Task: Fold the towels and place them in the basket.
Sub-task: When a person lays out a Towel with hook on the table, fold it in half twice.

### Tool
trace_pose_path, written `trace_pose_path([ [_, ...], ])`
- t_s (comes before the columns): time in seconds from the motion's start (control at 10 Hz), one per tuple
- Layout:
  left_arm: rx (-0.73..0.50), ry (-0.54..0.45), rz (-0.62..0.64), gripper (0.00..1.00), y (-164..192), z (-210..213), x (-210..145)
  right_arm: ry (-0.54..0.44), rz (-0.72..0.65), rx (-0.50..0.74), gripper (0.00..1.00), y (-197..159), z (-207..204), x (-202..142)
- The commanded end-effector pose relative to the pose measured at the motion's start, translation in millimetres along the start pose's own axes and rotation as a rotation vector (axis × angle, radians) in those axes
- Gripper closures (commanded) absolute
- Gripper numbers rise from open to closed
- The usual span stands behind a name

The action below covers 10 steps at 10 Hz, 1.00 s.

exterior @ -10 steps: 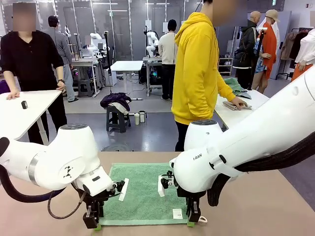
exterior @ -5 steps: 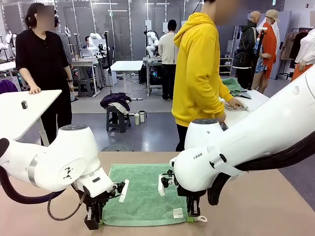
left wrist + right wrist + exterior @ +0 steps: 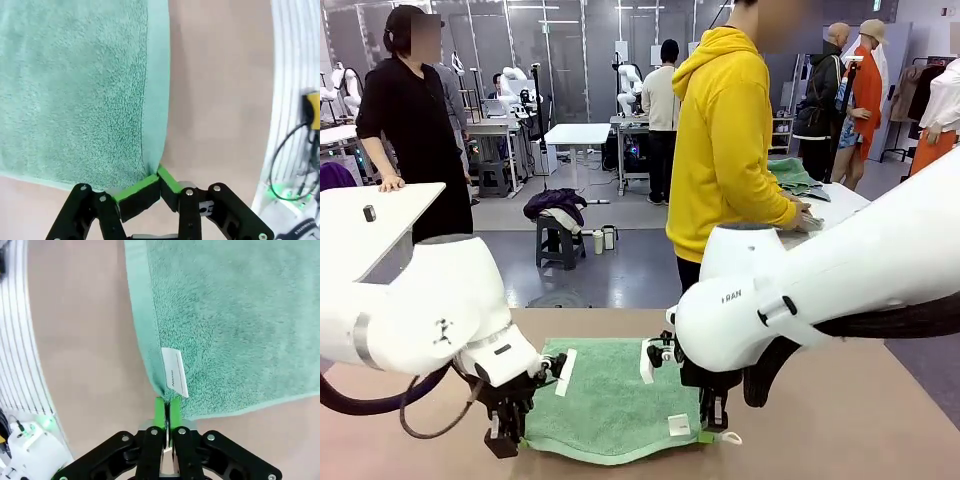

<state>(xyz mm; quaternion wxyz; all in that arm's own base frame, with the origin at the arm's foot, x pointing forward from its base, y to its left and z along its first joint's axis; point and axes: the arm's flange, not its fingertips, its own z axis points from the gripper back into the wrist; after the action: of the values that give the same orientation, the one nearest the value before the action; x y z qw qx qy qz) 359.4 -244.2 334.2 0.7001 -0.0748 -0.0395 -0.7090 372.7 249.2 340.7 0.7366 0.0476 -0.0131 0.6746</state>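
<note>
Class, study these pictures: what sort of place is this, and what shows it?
Probably a robotics lab running laundry trials: the left gripper and right gripper pinch a green towel on a tan table, people stand at white work tables behind, and clothes lie heaped on a stool.

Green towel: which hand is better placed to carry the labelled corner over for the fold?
Right. The right hand is shut on the green towel at its near corner beside the white label; the left hand pinches the other near corner.
</note>
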Motion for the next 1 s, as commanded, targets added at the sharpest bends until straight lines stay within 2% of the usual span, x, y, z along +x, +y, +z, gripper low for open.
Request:
trace_pose_path([
  [0.0,-0.066,-0.008,-0.026,1.0,-12.5,24.3,-11.1,-0.025,0.002,0.0,1.0,20.1,20.6,-3.1],
  [0.3,-0.142,-0.009,-0.027,1.0,-11.8,41.7,-8.0,-0.02,-0.005,-0.005,1.0,34.7,44.0,-1.5],
  [0.6,-0.076,-0.034,-0.013,1.0,-2.4,60.4,1.6,-0.037,-0.025,-0.016,1.0,24.2,54.9,4.6],
  [0.7,-0.097,-0.004,-0.003,1.0,-9.3,47.7,-4.8,-0.027,0.016,-0.023,1.0,31.0,51.7,2.2],
  [0.9,-0.097,-0.004,-0.003,1.0,-9.3,47.7,-4.8,-0.027,0.016,-0.023,1.0,31.0,51.7,2.2],
])
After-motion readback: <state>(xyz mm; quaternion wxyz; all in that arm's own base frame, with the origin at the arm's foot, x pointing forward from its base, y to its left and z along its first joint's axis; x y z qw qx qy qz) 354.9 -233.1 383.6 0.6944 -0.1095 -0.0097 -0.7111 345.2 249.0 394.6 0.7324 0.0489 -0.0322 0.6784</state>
